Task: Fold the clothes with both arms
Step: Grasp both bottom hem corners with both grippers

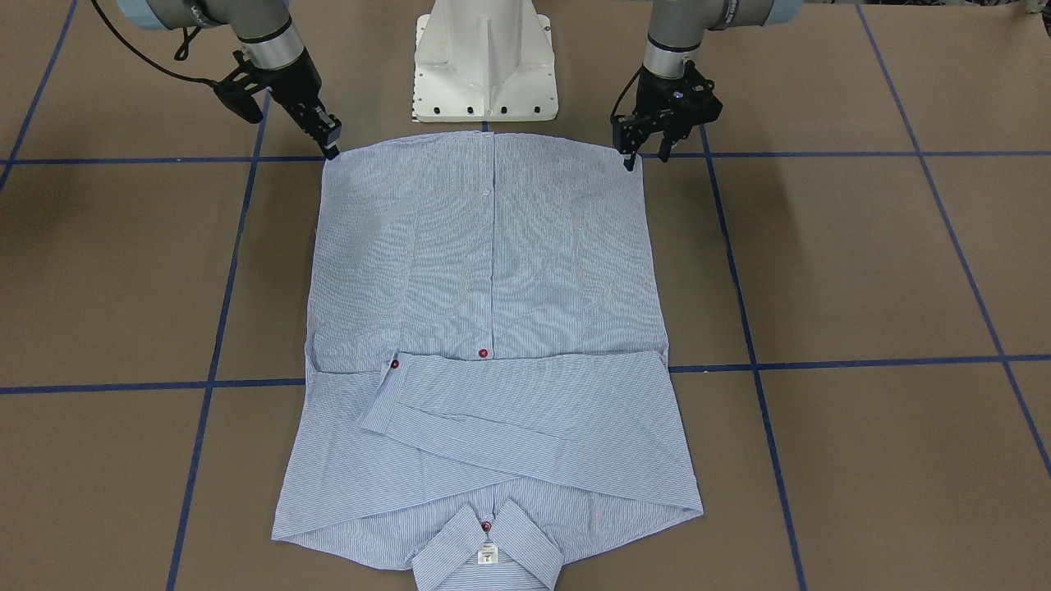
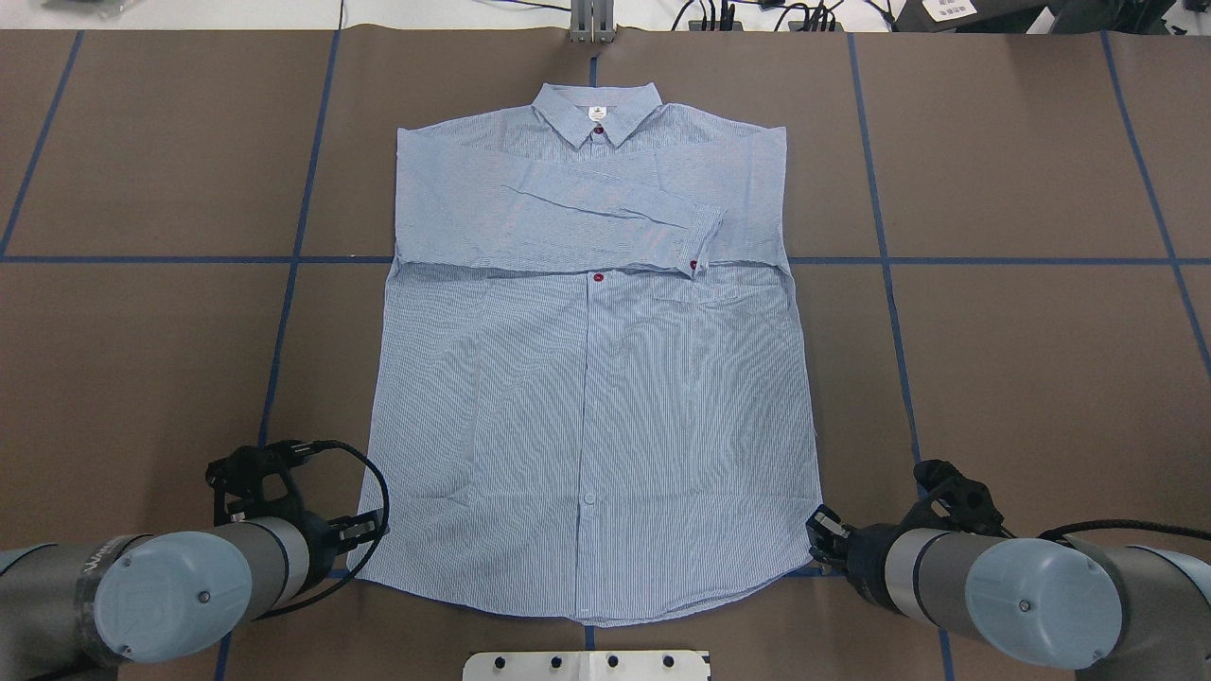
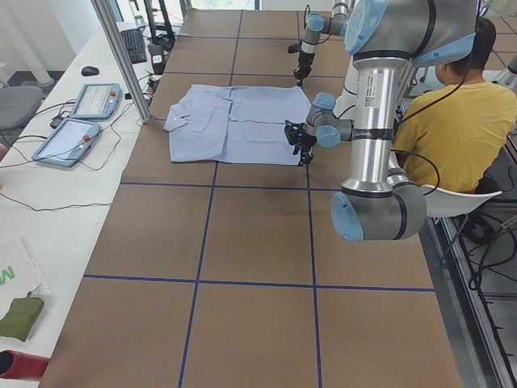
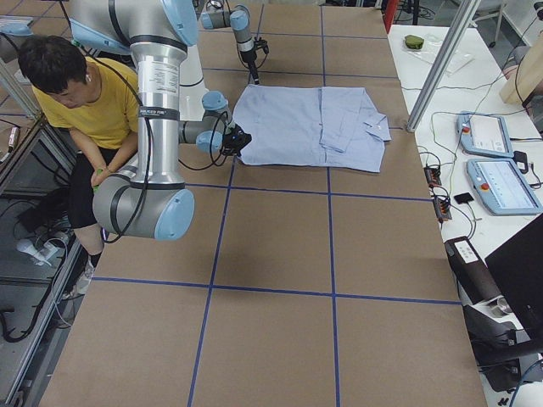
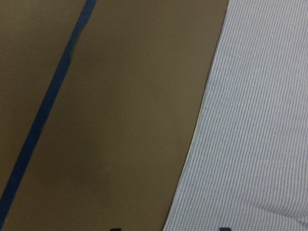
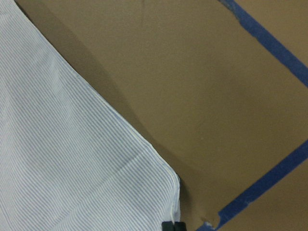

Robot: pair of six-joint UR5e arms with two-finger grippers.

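Observation:
The light blue striped shirt (image 1: 493, 271) (image 2: 587, 378) lies flat and face up. Its collar points away from the robot and both sleeves are folded across the chest. My left gripper (image 1: 646, 158) (image 2: 367, 530) hangs open at the hem corner on my left. In the left wrist view its fingertips (image 5: 223, 229) straddle the shirt's edge (image 5: 260, 120). My right gripper (image 1: 330, 148) (image 2: 821, 534) is at the other hem corner. In the right wrist view its tips (image 6: 173, 226) are pinched together on the slightly raised corner of the cloth (image 6: 62, 159).
The white pedestal base (image 1: 484, 66) stands just behind the hem. Blue tape lines (image 1: 821, 361) cross the brown table. A seated person in a yellow top (image 3: 452, 121) is behind the robot. Control tablets (image 4: 496, 161) lie on the side bench beyond the collar end.

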